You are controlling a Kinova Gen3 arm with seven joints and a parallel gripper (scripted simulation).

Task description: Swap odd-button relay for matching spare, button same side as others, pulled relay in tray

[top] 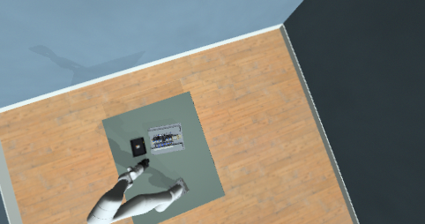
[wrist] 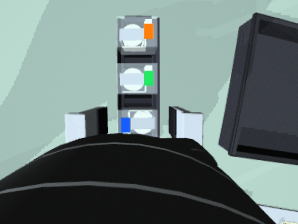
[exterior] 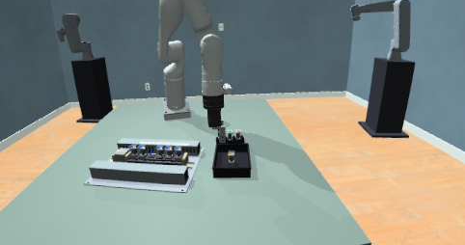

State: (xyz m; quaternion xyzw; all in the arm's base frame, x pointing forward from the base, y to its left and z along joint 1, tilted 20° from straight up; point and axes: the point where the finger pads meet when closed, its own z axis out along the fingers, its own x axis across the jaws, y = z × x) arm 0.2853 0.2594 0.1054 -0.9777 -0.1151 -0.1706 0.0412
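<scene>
Gripper (wrist: 135, 124) wide open, empty, straddling blue spare (wrist: 137, 123) | small rigid block, probably light | pinch its flat sides, squarely

In the wrist view, my own black gripper body (wrist: 127, 196) is filling the lower half and covering the base of the blue-button spare (wrist: 136, 123); only the tips of my fingers are showing. The tray (wrist: 266, 90) is running off the right edge. In the top view, the relay row (top: 166, 138) is appearing too small and blurred for me to tell button colors, and my arm (top: 119, 200) is being cut off by the bottom edge.
</scene>
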